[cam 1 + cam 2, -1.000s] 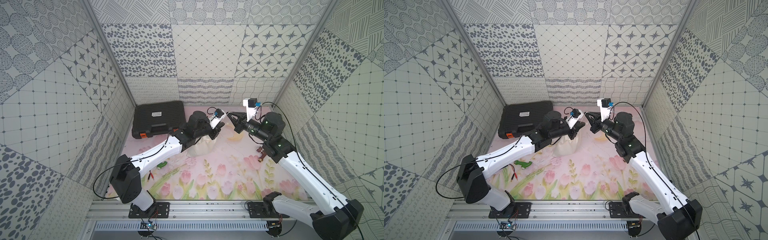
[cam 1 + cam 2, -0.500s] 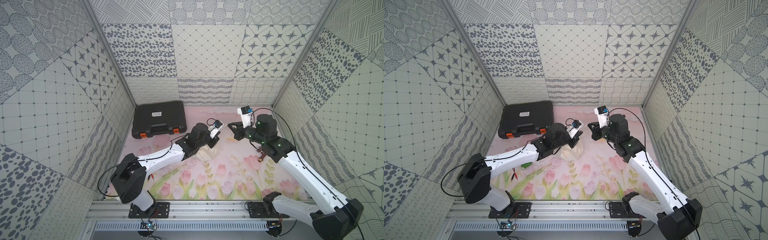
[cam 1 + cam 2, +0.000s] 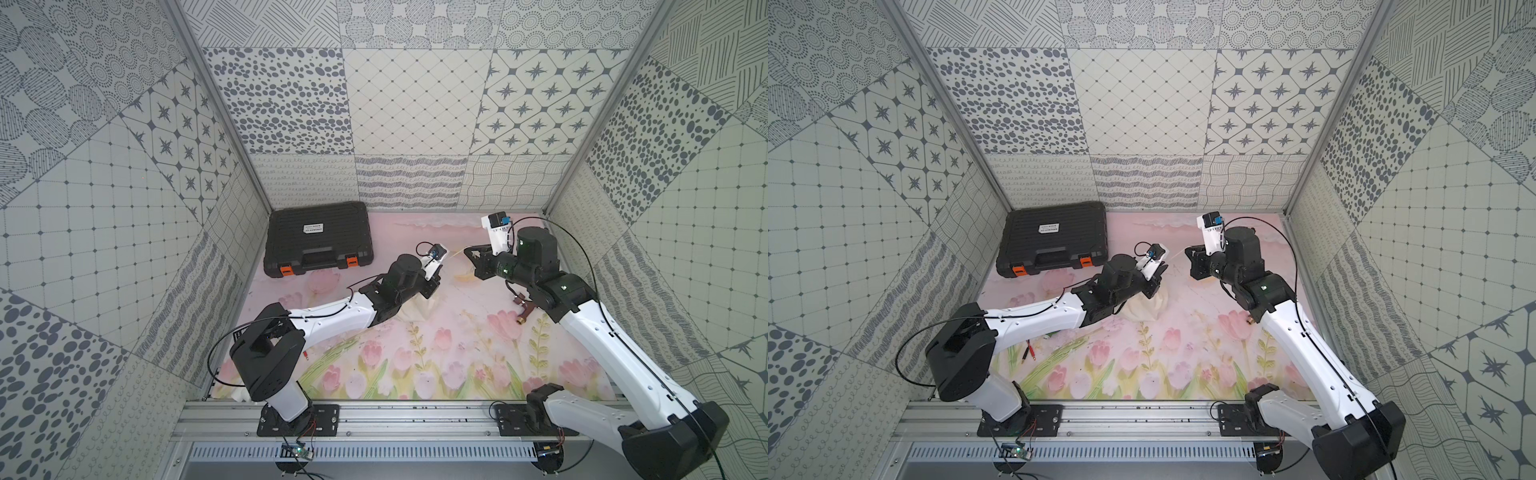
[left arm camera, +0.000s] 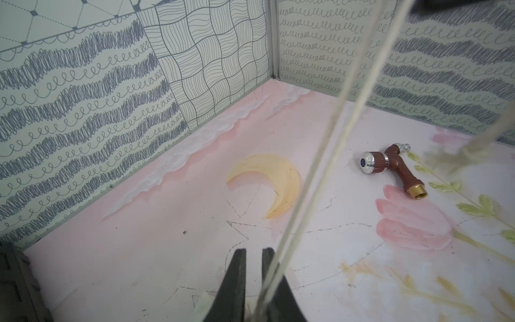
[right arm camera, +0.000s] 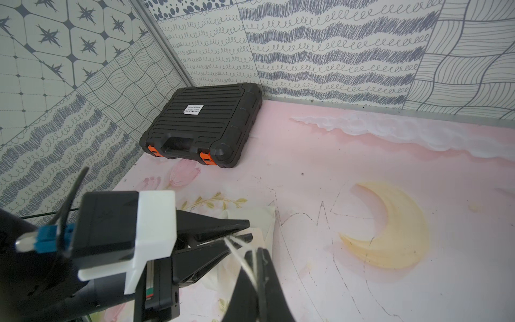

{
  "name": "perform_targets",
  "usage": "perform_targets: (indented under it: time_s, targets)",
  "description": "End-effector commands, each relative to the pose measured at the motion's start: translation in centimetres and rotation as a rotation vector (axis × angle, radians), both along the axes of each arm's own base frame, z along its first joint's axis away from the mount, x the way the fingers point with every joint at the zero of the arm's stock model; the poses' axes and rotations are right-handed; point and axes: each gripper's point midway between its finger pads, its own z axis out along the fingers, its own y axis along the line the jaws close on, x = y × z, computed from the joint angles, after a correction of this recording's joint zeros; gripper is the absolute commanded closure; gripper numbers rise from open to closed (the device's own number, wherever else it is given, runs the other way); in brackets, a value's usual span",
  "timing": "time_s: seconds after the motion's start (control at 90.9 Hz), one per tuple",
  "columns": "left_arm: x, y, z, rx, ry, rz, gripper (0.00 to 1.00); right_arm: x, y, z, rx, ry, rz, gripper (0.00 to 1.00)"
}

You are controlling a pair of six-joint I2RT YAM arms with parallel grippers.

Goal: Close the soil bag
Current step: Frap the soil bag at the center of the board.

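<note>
Both arms are being carried lower than a second ago. The soil bag [image 3: 1147,308], which was then drawn up tall under the left hand [image 4: 254,251], is now being let slump on the bench [image 3: 457,353]. It is being rested beyond the latch side of the black case [image 3: 318,237], off that case's corner toward the right arm.

The left hand is being opened. Its jaws are being parted to a narrow gap with bench showing between them, where a second ago they were being kept shut. The cords [image 4: 291,237] are being led out of that gap and across one finger. Whether they are being pinched there at all cannot be told. The right hand [image 5: 259,256] is being kept clamped on the far end of the same cords, farther from the black case than the bag, so the cords are being held taut between the two hands.

Judged from this, the cinching pull is being finished and the left side is being let go. The bag's mouth is being hidden by the left hand in both top views, so its tightness cannot be confirmed. The bag is being left just under the left hand and well apart from the right hand, joined to it only by the cords.
</note>
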Motion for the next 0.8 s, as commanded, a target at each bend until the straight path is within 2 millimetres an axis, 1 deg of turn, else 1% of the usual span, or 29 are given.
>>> perform_targets:
  time_s: [0.0,0.143,0.264,0.341,0.451,0.55,0.682,0.737,0.792]
  targets:
    - [-4.8,14.0,-14.5,0.702,0.387,0.276,0.84,-1.7,-6.7,21.1,0.239,-0.661,-0.25,1.0]
    - [-5.1,15.7,-14.7,0.751,0.406,0.304,0.85,-1.5,-7.8,20.7,0.242,-0.653,-0.278,1.0]
    - [-5.2,17.6,-15.2,0.781,0.426,0.345,0.86,-1.3,-8.5,20.2,0.247,-0.64,-0.295,1.0]
    - [-5.4,18.5,-15.4,0.771,0.45,0.357,0.86,-1.3,-8.6,20.0,0.252,-0.637,-0.297,1.0]
    - [-5.3,19.3,-14.9,0.741,0.453,0.38,0.85,-1.1,-8.8,19.6,0.254,-0.628,-0.306,1.0]
    - [-5.2,20.0,-14.9,0.713,0.465,0.397,0.85,-1.1,-8.6,19.3,0.26,-0.621,-0.296,1.0]
    - [-5.1,20.1,-15.0,0.669,0.481,0.4,0.84,-0.8,-7.9,18.8,0.269,-0.606,-0.257,1.0]
    - [-4.9,19.7,-14.3,0.64,0.473,0.394,0.84,-0.8,-6.6,18.7,0.306,-0.594,-0.187,1.0]
    - [-4.9,18.3,-12.9,0.564,0.469,0.357,0.84,-0.9,-4.5,18.3,0.337,-0.571,-0.082,1.0]
